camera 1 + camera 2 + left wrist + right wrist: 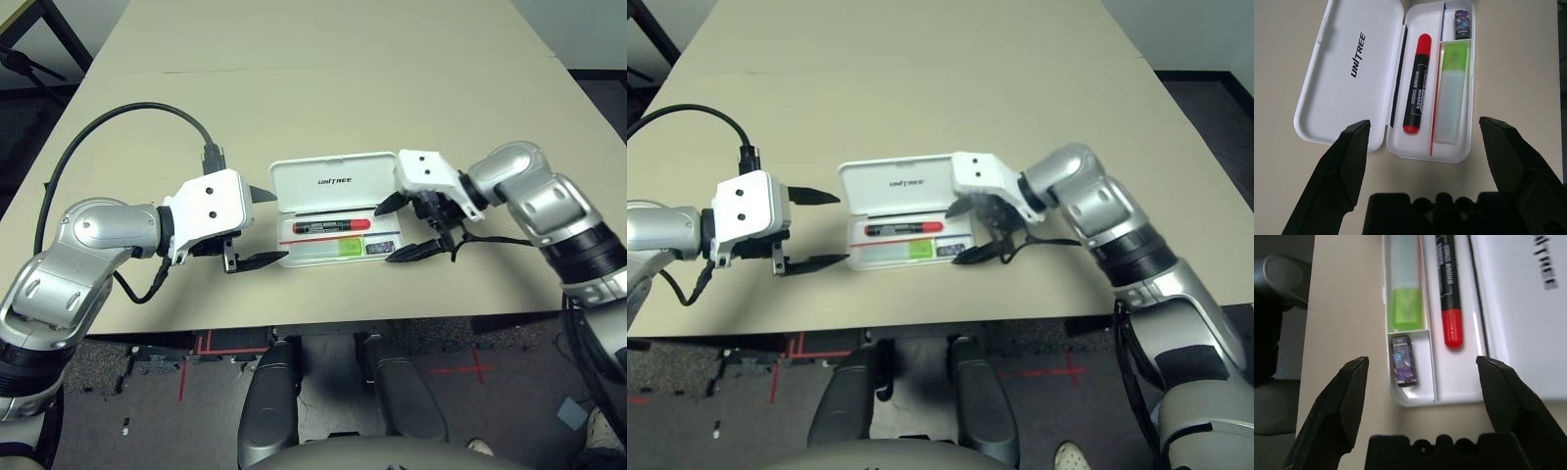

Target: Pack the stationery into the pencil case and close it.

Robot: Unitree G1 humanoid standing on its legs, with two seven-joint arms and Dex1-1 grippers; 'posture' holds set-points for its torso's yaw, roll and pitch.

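from the head view, the case (338, 225) lies open on the table (323, 78), lid flat behind the tray — marker (331, 226), highlighter (328, 250) and block (375, 249) all inside. left gripper (257, 227) spread wide at one end, right gripper (402, 227) wide at the other, both empty.

left wrist view: marker beside the highlighter, block in the small end compartment.

right wrist view: fingers (1339, 406) apart, off the case.

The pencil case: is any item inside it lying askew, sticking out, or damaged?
Nothing stands out. In the open pencil case, the marker, the highlighter and the small dark block each lie flat in their own compartment, parallel to the long walls, nothing over the rim. Only the lid is not yet closed.
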